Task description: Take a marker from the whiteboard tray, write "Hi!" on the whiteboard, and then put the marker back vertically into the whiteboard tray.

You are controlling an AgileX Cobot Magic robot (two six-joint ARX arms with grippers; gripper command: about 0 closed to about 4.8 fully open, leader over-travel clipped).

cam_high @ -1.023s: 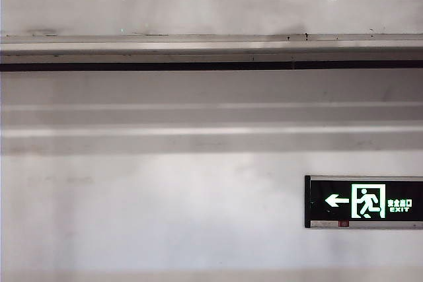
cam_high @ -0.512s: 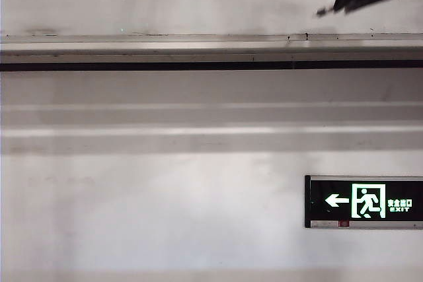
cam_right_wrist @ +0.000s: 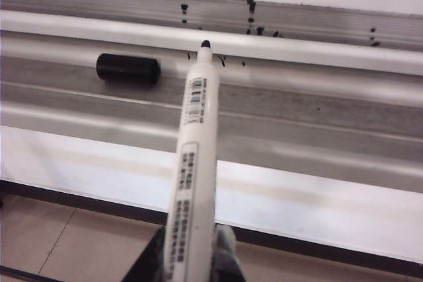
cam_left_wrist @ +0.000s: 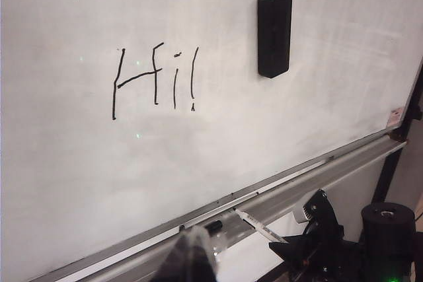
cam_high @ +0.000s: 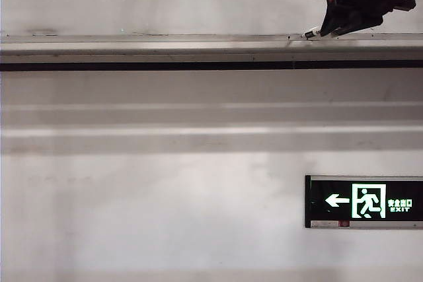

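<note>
The whiteboard bears "Hi!" in black. My right gripper is shut on the white barrel of the marker. The marker is uncapped, and its black tip points at the back rail of the whiteboard tray. In the exterior view the right gripper hangs at the top right, with the marker tip at the upper edge of the tray. The left wrist view shows the marker slanting over the tray. My left gripper is a blurred dark shape with its fingers together, holding nothing.
The marker's black cap lies on its side in the tray, off to one side of the tip. A black eraser sticks to the board beside the writing. A green exit sign is on the wall below.
My right gripper has come down into the exterior view from the top right. It has brought the marker tip down to the tray's upper edge. The left arm has not moved.
</note>
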